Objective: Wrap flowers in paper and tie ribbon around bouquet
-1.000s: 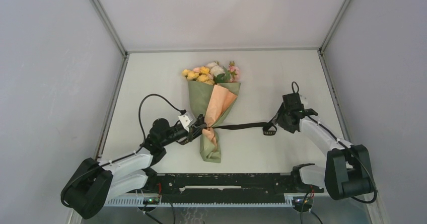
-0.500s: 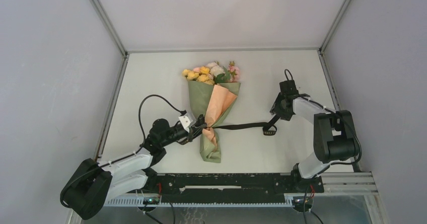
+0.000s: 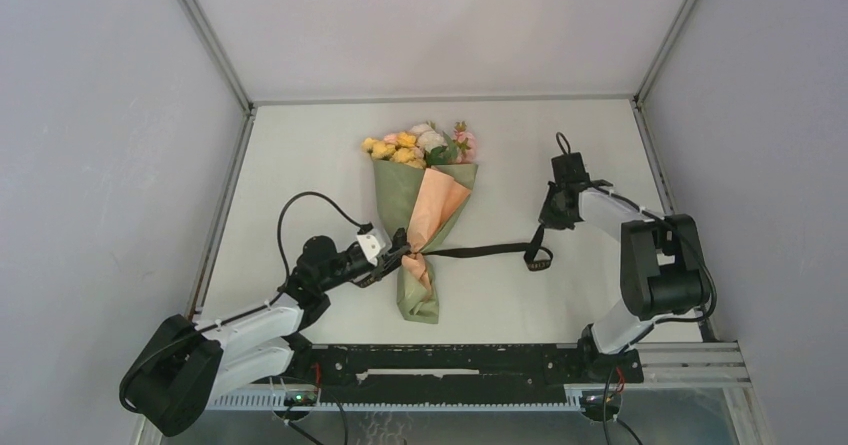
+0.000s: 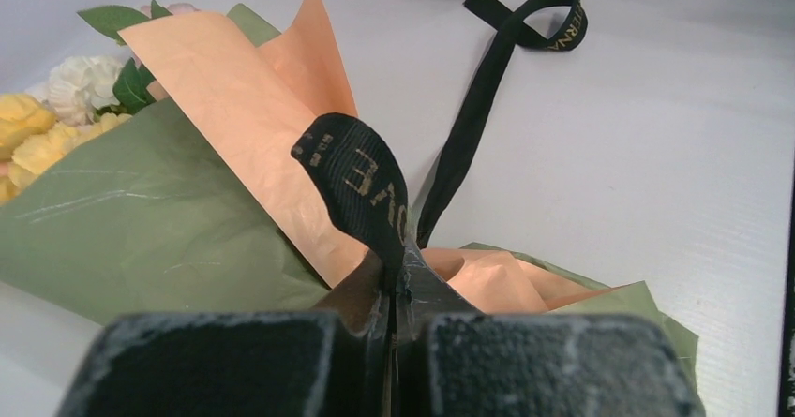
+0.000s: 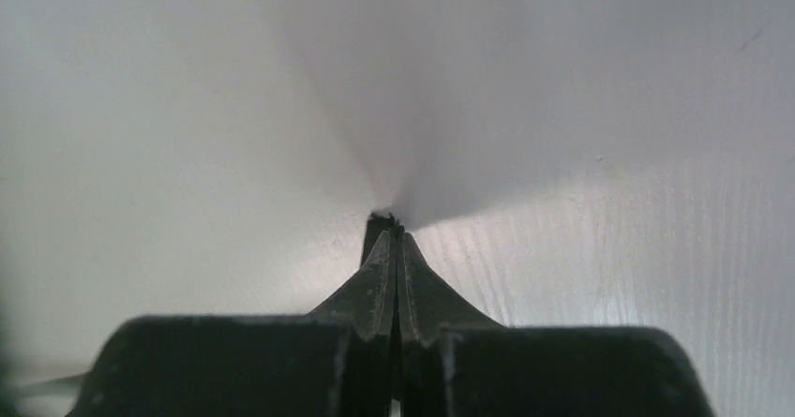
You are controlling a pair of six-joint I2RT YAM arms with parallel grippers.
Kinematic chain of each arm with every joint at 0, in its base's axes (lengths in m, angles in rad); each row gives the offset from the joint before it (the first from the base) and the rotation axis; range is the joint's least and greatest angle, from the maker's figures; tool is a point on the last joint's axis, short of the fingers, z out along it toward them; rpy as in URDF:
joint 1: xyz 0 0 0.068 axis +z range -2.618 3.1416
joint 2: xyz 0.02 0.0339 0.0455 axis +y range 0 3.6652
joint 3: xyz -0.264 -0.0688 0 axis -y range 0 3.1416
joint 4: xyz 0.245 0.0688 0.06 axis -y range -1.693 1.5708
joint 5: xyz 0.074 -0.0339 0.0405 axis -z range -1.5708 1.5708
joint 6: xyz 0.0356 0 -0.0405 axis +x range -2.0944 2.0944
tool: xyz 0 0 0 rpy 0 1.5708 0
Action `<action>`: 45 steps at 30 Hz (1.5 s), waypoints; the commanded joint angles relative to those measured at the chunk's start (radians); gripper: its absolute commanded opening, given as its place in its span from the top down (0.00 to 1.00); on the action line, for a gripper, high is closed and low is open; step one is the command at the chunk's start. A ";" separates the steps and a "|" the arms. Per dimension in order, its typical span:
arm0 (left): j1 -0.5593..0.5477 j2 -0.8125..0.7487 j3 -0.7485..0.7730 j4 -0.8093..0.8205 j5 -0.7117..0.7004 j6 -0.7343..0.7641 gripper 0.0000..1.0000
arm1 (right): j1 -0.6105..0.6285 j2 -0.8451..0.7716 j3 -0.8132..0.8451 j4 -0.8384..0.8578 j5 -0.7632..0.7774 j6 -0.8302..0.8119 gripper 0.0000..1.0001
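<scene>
Left gripper (image 4: 392,290) jaws pinch the narrow black ribbon (image 4: 361,178), gold "ERNA" legible on its far loop, beside the green-and-peach paper bouquet (image 3: 420,215) lying on the white tabletop (image 3: 300,165); right gripper (image 5: 386,222) jaws are pressed together.

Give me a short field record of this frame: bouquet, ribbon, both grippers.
bouquet: wrapped, lying on the table
ribbon: runs from the bouquet neck rightward, ending in a loop
left gripper: shut on ribbon at the neck
right gripper: shut, just beyond the loop; hold on ribbon unclear
knot: none visible
</scene>
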 commanded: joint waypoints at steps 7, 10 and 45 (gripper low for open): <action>-0.007 -0.042 -0.018 0.052 0.049 0.204 1.00 | 0.297 -0.197 0.300 -0.078 0.123 -0.180 1.00; -0.007 -0.063 -0.021 0.043 0.045 0.207 1.00 | 0.350 -0.245 0.332 -0.084 0.088 -0.170 1.00; -0.020 -0.145 -0.067 -0.022 0.050 0.228 1.00 | 0.767 0.053 0.925 -0.092 -0.400 -0.412 0.14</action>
